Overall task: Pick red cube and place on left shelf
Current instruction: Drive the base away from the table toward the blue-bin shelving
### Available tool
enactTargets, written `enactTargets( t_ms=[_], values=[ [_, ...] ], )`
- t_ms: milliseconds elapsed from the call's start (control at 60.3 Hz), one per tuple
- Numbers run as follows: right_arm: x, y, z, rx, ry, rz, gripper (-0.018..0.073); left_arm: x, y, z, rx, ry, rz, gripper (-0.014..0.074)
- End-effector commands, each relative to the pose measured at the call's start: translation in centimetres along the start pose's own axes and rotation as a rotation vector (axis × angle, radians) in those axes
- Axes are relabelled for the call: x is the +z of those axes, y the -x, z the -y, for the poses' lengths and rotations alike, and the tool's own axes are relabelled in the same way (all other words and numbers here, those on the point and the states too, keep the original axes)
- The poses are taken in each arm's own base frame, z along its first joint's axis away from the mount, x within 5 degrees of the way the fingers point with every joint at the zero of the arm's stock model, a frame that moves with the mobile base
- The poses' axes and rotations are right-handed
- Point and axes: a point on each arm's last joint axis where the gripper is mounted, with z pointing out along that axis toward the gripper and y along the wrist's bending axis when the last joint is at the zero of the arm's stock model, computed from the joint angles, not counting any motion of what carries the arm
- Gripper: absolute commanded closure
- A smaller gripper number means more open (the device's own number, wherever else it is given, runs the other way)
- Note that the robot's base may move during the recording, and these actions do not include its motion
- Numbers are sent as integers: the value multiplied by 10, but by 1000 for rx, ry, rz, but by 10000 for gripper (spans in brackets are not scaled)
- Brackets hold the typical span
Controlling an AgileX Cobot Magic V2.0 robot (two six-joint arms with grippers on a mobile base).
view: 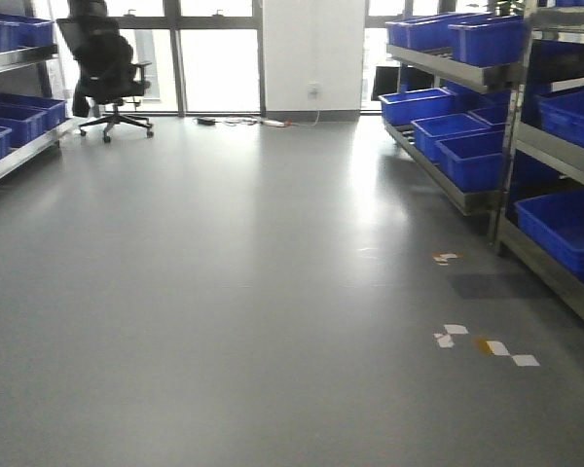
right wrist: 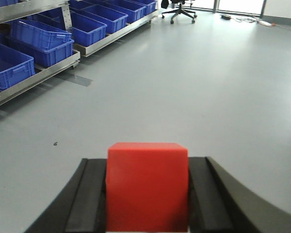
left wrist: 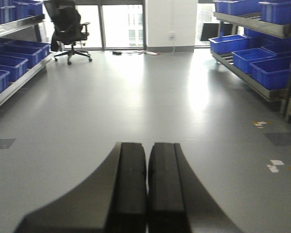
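Red cube (right wrist: 147,187) clamped in the right gripper (right wrist: 147,162), pick done! Left gripper (left wrist: 147,160) pressed closed, empty. Left shelf (right wrist: 43,77) with blue crates (right wrist: 9,65) sits well apart, so placing is left

Grey glossy floor (view: 253,292), window glare down middle. Black office chair (view: 107,68) at far left corner of floor, before window (view: 219,58). White wall panel (view: 311,49) at far edge, wall socket (view: 314,90) low on it; power strip and cables (view: 263,122) on floor just below. Right-hand steel rack (view: 448,180) along right edge, blue crates (view: 472,156) tilted on tiers. White tape scraps (view: 487,342) near right edge; smaller scrap (view: 445,258) farther back, dark square patch (view: 487,285) between.
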Motion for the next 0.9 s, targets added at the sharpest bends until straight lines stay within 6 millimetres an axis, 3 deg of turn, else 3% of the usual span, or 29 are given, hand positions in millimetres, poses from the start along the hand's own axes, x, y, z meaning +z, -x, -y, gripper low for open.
enactTargets(
  t_ms=[0, 879],
  values=[
    [-3, 17, -1, -18, 2, 111, 426, 0, 1, 0, -5, -7, 79, 495],
    [-3, 17, -1, -18, 2, 111, 426, 0, 1, 0, -5, -7, 79, 495]
  ],
)
